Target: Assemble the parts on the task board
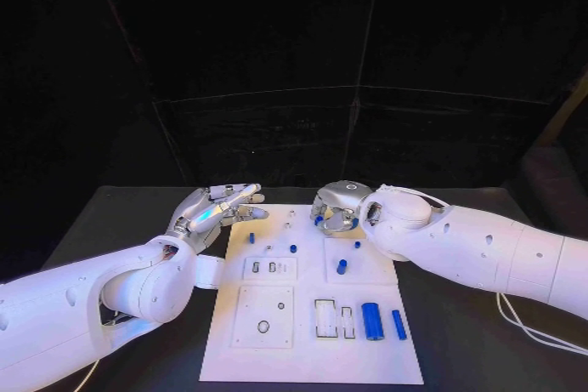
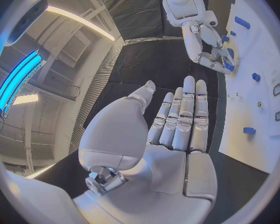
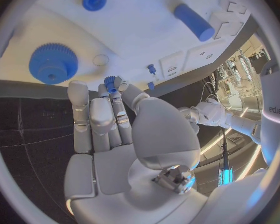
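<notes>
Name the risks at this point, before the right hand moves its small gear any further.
1. The right hand holds the small blue gear only at its fingertips; it may slip or tilt.
2. The large blue gear lies close by; the fingers might knock it.
3. The left hand is open beside the task board, not holding it, so a push could shift it.

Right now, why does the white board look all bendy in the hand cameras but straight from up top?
In the head view the task board has straight edges. The left wrist view bends its edge into a curve, because the lens is fisheye. The right wrist view curves it too.
</notes>
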You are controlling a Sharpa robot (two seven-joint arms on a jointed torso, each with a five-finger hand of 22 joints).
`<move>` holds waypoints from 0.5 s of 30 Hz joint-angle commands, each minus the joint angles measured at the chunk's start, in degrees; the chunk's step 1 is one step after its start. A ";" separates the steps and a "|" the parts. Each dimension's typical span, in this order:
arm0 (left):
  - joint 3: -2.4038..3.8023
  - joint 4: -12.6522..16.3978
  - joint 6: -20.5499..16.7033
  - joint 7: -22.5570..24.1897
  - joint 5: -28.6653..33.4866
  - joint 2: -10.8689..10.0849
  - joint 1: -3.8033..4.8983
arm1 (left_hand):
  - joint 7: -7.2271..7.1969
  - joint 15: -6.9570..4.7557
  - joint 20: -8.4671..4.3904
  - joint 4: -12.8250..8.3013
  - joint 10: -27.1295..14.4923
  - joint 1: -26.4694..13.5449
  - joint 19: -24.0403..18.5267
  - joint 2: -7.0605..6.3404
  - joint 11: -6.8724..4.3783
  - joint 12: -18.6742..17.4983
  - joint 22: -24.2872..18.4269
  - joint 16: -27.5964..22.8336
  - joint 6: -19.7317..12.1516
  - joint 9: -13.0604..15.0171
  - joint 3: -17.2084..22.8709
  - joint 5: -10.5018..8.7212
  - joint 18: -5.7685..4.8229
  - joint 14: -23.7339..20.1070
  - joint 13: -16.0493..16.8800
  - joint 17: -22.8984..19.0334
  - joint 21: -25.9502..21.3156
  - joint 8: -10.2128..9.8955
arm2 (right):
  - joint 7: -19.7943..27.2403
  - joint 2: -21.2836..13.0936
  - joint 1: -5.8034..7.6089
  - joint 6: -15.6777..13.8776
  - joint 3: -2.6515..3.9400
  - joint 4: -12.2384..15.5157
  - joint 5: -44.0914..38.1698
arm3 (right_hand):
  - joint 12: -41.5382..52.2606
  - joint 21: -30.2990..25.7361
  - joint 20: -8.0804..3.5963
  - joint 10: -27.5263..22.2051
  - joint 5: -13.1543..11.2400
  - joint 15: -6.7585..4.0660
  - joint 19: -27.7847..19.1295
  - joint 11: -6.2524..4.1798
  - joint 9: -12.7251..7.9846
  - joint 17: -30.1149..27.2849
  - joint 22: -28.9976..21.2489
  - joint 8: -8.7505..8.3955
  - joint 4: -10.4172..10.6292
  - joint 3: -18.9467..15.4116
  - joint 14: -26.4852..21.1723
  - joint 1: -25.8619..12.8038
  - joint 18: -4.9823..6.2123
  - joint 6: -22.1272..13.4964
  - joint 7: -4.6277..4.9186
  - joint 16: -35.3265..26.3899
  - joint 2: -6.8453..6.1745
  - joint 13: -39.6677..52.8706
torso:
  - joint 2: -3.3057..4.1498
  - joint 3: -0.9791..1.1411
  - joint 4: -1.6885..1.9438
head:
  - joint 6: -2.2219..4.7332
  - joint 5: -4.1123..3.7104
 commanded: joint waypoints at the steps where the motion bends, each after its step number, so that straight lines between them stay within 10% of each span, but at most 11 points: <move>1: 0.01 0.00 0.57 0.57 -0.49 0.07 0.09 | 0.74 0.44 0.20 -0.19 -0.39 -0.04 -0.05 0.59 -0.09 -0.37 -0.10 -0.36 -0.32 -0.06 0.31 0.11 0.65 -0.09 -0.06 0.11 -0.18 -0.23 | -0.56 1.33 0.29 -5.17 0.06 -1.38 0.15 | 0.02 0.43 0.03 0.72 0.09 -0.22 0.13 -0.61 -0.07 0.19 0.25 0.08 0.08 0.65 1.25 0.14 -0.52 0.20 -0.06 0.42 -0.24 0.05 | 0.13 0.04 0.11 | -0.06 0.09; 15: 0.01 -0.48 -0.48 1.51 0.11 0.63 0.11 | 0.58 0.48 0.25 -0.58 -1.11 -0.11 -0.13 0.66 -0.08 -0.47 -0.24 -0.67 -0.79 -0.06 0.87 0.11 0.66 -0.21 -0.11 0.36 -0.37 -0.32 | -0.70 7.84 0.49 -7.04 0.07 -7.73 -0.65 | -0.62 1.39 0.25 -0.15 -0.03 0.03 -0.30 -0.35 -0.28 0.55 1.02 -0.65 0.64 2.35 1.05 -0.53 -0.57 -0.76 0.11 1.10 -1.75 -0.02 | 0.42 0.06 0.17 | -0.26 0.13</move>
